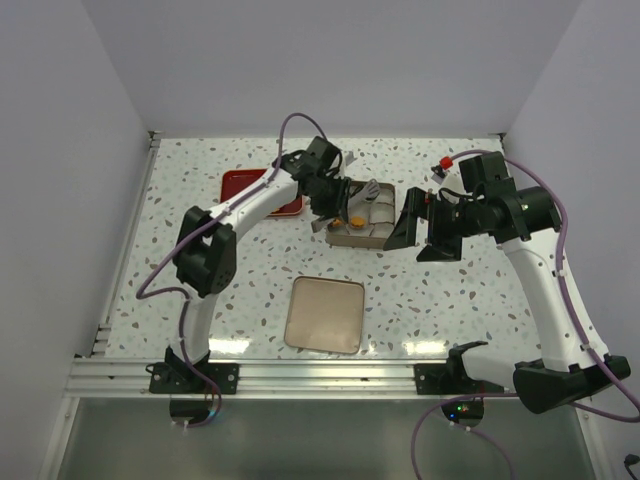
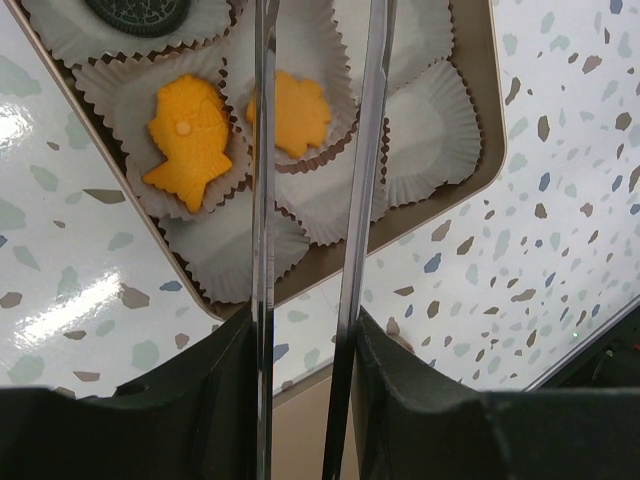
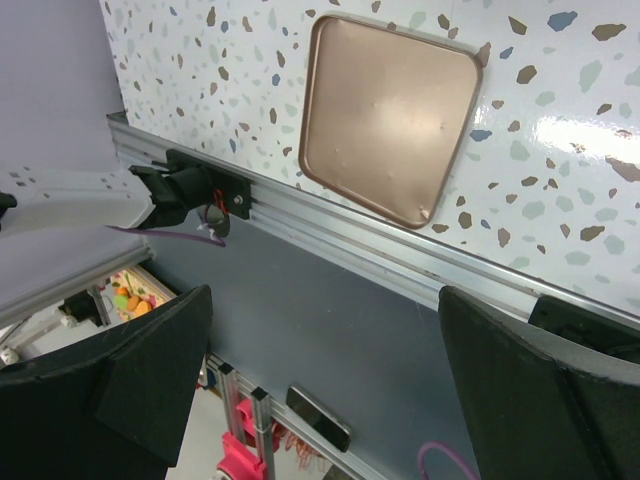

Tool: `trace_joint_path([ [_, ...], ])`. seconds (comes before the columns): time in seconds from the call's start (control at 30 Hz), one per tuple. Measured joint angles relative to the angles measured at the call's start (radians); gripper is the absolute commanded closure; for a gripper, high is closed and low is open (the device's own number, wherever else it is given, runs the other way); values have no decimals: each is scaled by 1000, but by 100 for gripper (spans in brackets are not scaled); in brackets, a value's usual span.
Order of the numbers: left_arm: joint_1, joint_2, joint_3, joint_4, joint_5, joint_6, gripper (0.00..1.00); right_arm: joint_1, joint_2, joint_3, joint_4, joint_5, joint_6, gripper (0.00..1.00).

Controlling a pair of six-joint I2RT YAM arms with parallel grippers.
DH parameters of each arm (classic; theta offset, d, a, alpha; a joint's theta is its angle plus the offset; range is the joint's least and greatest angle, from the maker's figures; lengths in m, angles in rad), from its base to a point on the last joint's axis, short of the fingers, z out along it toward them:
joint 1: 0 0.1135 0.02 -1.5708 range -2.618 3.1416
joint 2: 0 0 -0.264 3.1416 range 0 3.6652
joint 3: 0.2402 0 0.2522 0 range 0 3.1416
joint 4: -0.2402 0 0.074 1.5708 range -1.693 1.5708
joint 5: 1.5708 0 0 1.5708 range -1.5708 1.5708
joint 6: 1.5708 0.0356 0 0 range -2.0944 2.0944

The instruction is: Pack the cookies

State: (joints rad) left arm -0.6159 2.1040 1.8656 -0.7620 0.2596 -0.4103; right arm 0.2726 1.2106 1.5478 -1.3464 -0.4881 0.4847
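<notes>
Left gripper (image 2: pixel 305 335), tweezers (image 2: pixel 264 150) down, over cookies (image 2: pixel 188 135)

In the left wrist view, the top edge cuts off the black cookie (image 2: pixel 140 12) and the tips of the tongs (image 2: pixel 262 200), whose left blade hides a strip of 1 orange cookie (image 2: pixel 300 110). From above, the left arm (image 1: pixel 255 205) covers much of the red tray (image 1: pixel 240 183).

I see bright, even overhead light with faint shadows. Glare streaks the table (image 2: pixel 70 300) in the left wrist view and sheens the lid (image 3: pixel 400 110); closest foreground looks soft.
</notes>
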Motion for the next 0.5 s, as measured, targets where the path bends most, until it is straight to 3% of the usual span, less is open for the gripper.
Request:
trace_joint_path([
  [0.5,-1,56,7,18,-40,-16,71,0,0,-5,0,0,0,1],
])
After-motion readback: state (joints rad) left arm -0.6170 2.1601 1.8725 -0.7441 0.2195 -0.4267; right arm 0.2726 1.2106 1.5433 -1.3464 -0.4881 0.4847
